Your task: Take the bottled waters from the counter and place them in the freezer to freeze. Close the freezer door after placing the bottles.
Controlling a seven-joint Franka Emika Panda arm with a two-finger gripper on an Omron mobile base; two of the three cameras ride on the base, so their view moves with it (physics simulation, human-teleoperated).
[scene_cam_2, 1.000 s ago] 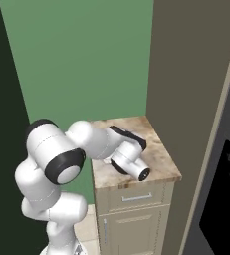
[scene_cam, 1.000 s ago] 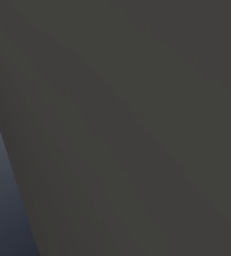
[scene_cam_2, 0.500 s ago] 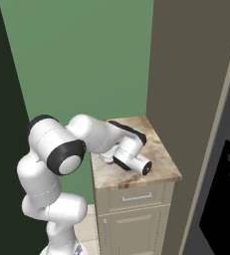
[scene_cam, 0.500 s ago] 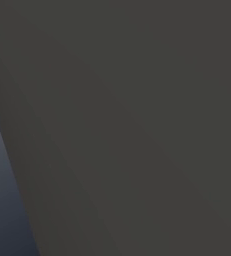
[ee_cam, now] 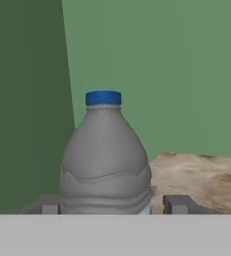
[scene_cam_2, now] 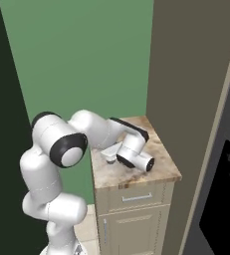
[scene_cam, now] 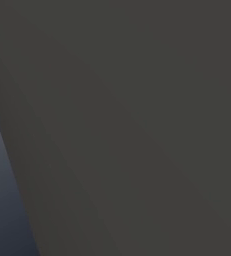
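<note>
We had our claw (ee_cam: 112,204) half-closed around the grey bottle (ee_cam: 105,160) on the counter (scene_cam_2: 159,164), nothing frozen yet.

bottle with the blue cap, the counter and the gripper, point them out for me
bottle with the blue cap (ee_cam: 105,160): hand view, on its grey shoulder.
counter (scene_cam_2: 159,164): right base view, bare marbled top near the right edge.
gripper (ee_cam: 115,204): hand view, midway between the two fingertips, either side of the bottle's base.

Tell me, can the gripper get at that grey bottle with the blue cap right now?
Probably yes. The grey bottle stands upright on the counter between the gripper's fingertips, with nothing in between.
</note>
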